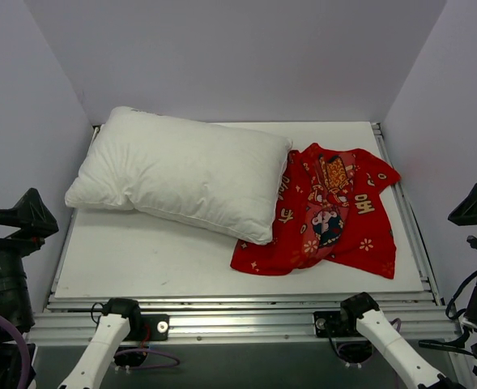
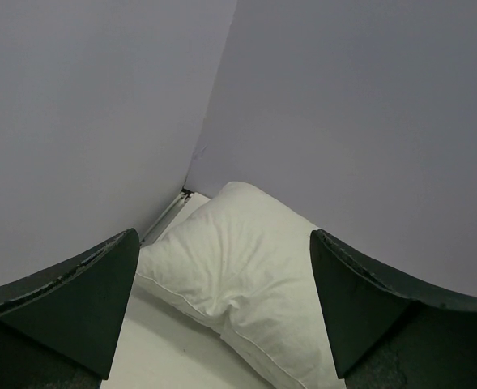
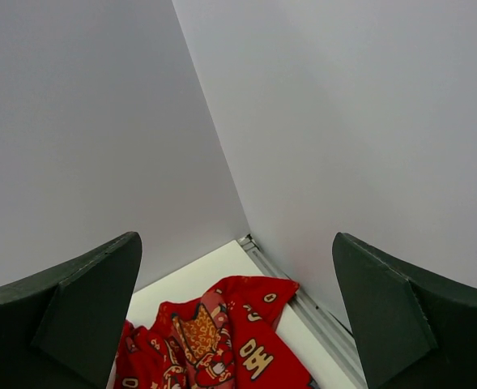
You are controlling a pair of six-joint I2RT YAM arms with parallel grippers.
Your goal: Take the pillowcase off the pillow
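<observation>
The plain white pillow (image 1: 181, 170) lies bare on the left and middle of the white table; it also shows in the left wrist view (image 2: 246, 267). The red printed pillowcase (image 1: 327, 215) lies crumpled and flat on the table's right half, off the pillow, its left edge against the pillow's right end. It also shows in the right wrist view (image 3: 214, 340). My left gripper (image 2: 222, 235) is open and empty, held back at the table's near left (image 1: 15, 217). My right gripper (image 3: 236, 237) is open and empty at the near right (image 1: 474, 207).
The table (image 1: 141, 259) is boxed in by pale walls at the back and both sides. Aluminium rails run along the front edge (image 1: 238, 312) and the right edge (image 1: 408, 219). Both arm bases (image 1: 125, 312) sit at the near edge.
</observation>
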